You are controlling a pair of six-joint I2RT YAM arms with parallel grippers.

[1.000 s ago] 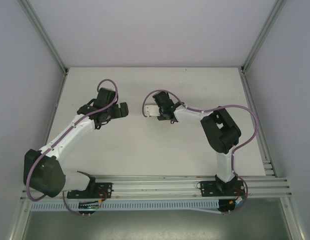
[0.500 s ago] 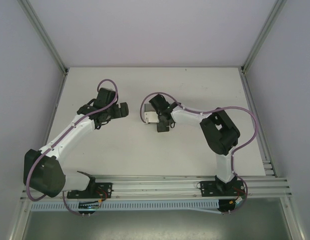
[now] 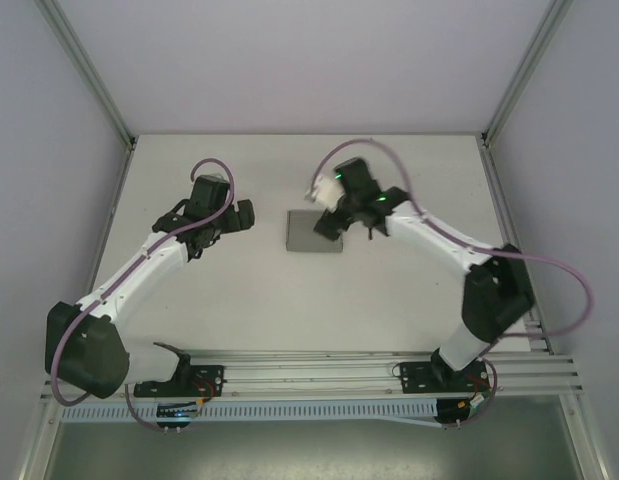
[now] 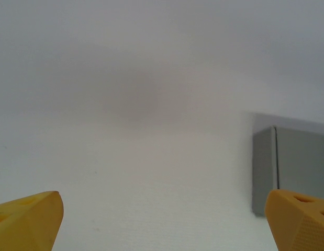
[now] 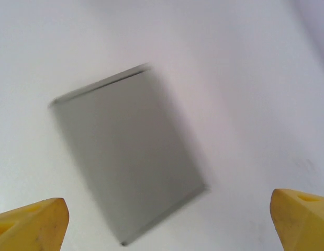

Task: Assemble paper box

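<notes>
The box [image 3: 309, 235] lies flat on the surface [image 3: 389, 300], mid-table between the two arms. It looks to me already folded shut, so I judge the task nearly done, with a final check or press left.

Both sets of jaws are open and hold nothing. In the right wrist view the yellow fingertips [image 5: 303, 217] stand wide apart with the box [image 5: 127, 151] below them. In the left wrist view the fingertips [image 4: 31, 217] are just as wide, and the box [image 4: 298, 162] sits off to the right.

If I must press or regrip, I'd bring the right jaws straight down, squared to the box's edges instead of skewed as now. I'd close gently, since thin paperboard dents easily. The left jaws, now raised and well to the left of the box, could come down and brace it against sliding.

From above the box reads as a plain grey rectangle, its far right corner under the right arm [image 3: 429, 235]. The left wrist view adds what that hides: a side wall and a fold line, so it has height. The right wrist view shows the top face with no flap sticking up, though it is blurred.
</notes>
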